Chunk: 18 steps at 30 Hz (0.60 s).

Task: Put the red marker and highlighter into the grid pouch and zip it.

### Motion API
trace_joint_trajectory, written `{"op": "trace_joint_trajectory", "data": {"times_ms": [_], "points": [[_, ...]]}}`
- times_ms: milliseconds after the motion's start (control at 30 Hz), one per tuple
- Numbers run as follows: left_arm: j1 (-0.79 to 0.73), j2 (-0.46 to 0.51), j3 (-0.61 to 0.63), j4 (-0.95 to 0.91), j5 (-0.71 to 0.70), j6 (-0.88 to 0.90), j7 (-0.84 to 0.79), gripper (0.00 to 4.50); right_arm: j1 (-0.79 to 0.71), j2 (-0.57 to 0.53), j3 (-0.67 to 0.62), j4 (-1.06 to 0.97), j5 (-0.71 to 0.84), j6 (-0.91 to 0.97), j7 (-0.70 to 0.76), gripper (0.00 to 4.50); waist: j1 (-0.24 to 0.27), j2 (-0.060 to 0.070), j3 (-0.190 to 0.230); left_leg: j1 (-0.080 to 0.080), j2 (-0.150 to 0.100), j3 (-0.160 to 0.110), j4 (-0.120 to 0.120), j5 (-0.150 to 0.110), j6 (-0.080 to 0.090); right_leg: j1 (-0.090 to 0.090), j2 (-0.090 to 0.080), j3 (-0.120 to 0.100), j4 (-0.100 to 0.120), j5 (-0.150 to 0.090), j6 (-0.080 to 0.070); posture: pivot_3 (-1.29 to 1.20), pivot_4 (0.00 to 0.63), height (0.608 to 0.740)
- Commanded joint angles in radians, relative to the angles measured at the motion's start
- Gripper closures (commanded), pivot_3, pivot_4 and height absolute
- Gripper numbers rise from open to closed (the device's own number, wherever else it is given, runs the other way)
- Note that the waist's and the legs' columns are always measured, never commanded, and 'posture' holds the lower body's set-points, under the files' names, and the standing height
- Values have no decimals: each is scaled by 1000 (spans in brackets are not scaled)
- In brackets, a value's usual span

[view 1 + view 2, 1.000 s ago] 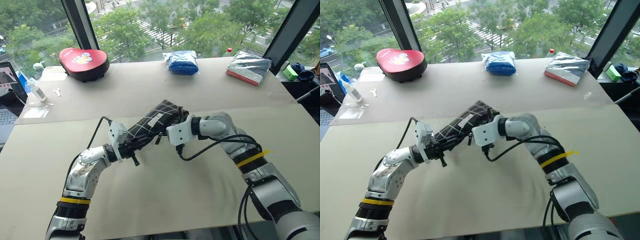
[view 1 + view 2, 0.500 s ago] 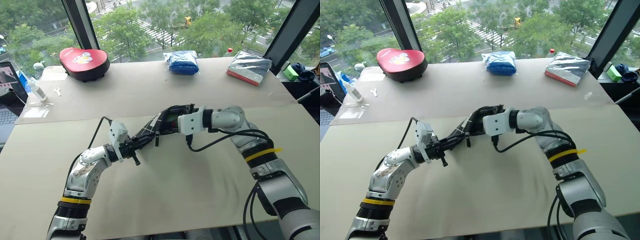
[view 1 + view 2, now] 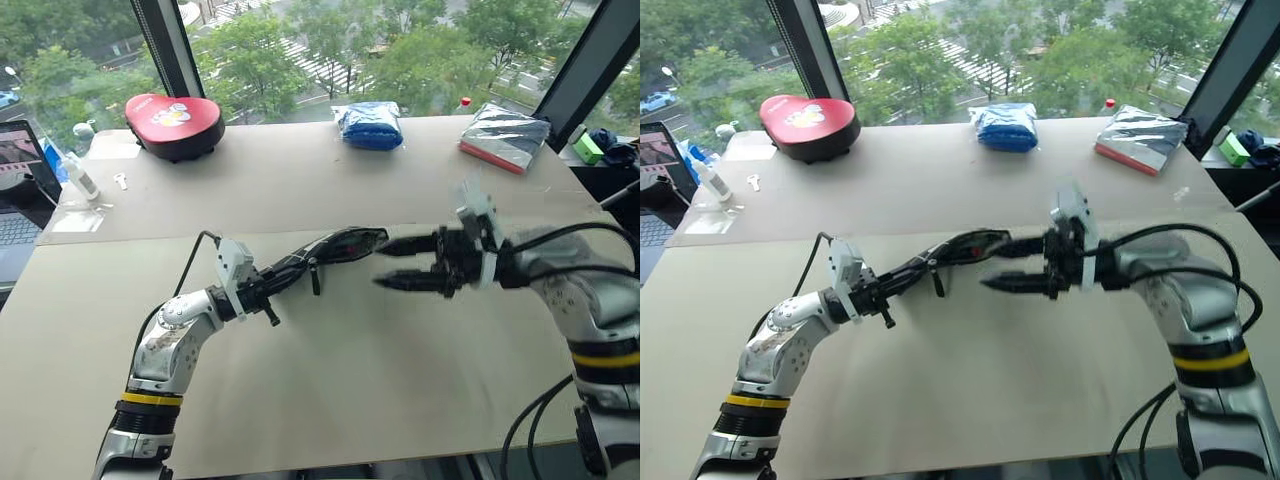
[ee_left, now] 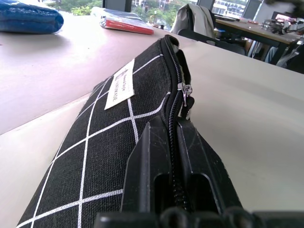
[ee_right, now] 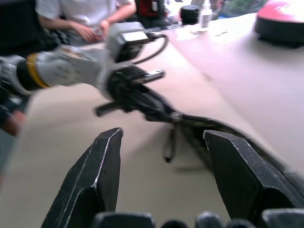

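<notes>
The grid pouch [image 3: 330, 250], black with white lines and a white label [image 4: 121, 83], hangs above the table, held at its near end. My left gripper [image 3: 262, 292] is shut on its zipper edge [image 4: 173, 126], and the black cord pull [image 3: 314, 280] dangles below it. My right gripper [image 3: 378, 267] stands open just past the pouch's far end, apart from it, with nothing between its fingers [image 5: 102, 166]. A bit of the red marker shows inside the pouch's open mouth; the highlighter is out of view.
On the far table lie a red heart-shaped case [image 3: 175, 112], a blue bag [image 3: 370, 125] and a silver packet [image 3: 503, 135]. A laptop [image 3: 15, 190] and a small bottle [image 3: 82, 180] sit at the left edge. A person [image 5: 80, 19] sits beyond.
My right gripper has let go of the pouch's far end, opened, rolled over and drawn back to the right. The left gripper still holds the pouch in place.
</notes>
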State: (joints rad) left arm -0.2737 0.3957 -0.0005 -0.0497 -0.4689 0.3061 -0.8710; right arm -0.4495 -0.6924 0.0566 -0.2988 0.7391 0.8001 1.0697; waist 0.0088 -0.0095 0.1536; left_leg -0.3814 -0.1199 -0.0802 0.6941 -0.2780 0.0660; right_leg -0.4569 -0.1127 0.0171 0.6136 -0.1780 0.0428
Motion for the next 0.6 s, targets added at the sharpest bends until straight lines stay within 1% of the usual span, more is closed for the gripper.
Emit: {"op": "trace_joint_trajectory", "data": {"times_ms": [33, 167, 233, 333, 467, 600], "points": [[-11, 4, 4, -16, 6, -12, 1, 4500, 16, 98, 77, -26, -99, 14, -196, 1431, -2, 0, 0, 0, 0, 1, 0, 0, 0, 0, 0, 0, 0, 0, 0, 0, 150, 740], [-8, 5, 0, -22, 6, -9, -2, 4500, -43, 240, 130, 77, -206, 33, -383, 1431, -2, 0, 0, 1, -1, 1, 1, 1, -1, 0, 1, 0, 1, 2, 0, 0, 150, 740], [-10, 4, -3, -23, 7, -8, -3, 4500, -81, 294, 146, 120, -244, 23, -429, 1431, -2, 0, 0, 1, -1, 1, 1, 1, -2, 0, 1, 0, 1, 3, -1, 0, 150, 740], [-13, 2, -6, -22, 7, -7, -2, 4500, -117, 349, 154, 151, -255, 16, -433, 1431, -1, 0, 0, 1, -1, 1, 1, 1, -2, 0, 1, -1, 1, 3, -1, 0, 150, 740], [-11, 2, -6, -25, 5, -8, -2, 4500, -153, 389, 176, 190, -297, -8, -441, 1431, -4, 0, 0, 1, -1, 1, 1, 1, -2, -1, 1, -2, 1, 3, -1, 0, 150, 740], [-7, 0, -8, -29, 5, -10, 0, 4500, -177, 422, 175, 208, -307, -5, -435, 1431, -9, 0, 0, 1, -2, 1, 1, 1, -1, 0, 1, -2, 1, 3, 0, 0, 150, 740]]}}
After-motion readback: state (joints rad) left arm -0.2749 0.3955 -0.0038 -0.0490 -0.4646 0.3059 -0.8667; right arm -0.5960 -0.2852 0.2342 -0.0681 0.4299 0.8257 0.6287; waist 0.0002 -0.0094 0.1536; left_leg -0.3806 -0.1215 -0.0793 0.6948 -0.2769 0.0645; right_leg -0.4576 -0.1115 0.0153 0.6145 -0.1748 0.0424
